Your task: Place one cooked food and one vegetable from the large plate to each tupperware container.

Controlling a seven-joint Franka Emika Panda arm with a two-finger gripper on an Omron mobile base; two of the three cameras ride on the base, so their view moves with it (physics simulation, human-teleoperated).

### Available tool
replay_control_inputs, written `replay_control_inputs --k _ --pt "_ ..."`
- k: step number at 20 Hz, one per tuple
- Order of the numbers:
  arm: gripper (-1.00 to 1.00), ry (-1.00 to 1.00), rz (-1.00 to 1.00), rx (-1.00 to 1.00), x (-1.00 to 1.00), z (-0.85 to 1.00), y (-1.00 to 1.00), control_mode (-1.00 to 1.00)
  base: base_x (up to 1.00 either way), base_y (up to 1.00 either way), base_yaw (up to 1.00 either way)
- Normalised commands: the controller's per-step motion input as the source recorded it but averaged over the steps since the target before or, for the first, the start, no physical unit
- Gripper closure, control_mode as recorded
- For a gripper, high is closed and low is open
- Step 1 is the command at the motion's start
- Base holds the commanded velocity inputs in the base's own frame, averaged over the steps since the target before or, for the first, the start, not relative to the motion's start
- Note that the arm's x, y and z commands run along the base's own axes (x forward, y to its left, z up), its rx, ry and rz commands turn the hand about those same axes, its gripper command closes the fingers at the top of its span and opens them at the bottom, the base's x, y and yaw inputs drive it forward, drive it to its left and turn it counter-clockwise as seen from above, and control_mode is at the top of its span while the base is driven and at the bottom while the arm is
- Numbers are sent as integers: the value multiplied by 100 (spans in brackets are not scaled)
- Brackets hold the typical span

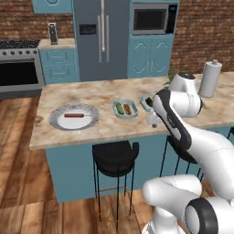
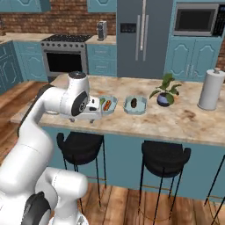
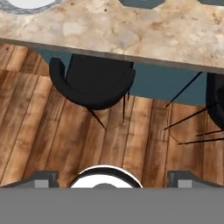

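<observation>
A: What sort of place is this?

B: A rendered home kitchen. A grey double-door fridge [image 1: 101, 39] stands against a red brick wall [image 1: 201, 32], with a built-in microwave [image 1: 154, 18] beside it above teal cabinets [image 1: 150, 55].

A: Any cooking equipment?

B: Yes, a steel oven range [image 2: 66, 56] with dark burners on top, set among more teal cabinets. A small coffee machine sits on the counter next to it.

A: And in the foreground?

B: A teal island with a beige marbled surface [image 1: 91, 91]. Black bar stools [image 1: 114, 157] stand along its near edge. A paper towel roll [image 2: 211, 89] and a potted plant [image 2: 165, 91] sit towards its right end. The floor [image 3: 52, 144] is brown wooden planks.
</observation>
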Motion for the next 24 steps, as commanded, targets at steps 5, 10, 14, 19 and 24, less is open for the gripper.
replay_control_inputs --k 5,10,14,19,24 --pt "-100 0 0 0 0 0 0 100 17 100 0" --pt "-100 0 0 0 0 0 0 100 73 76 0" --pt "-100 0 0 0 0 0 0 100 79 22 0" --pt "-100 0 0 0 0 0 0 100 8 -11 0" --pt "-100 0 0 0 0 0 0 100 50 0 0"
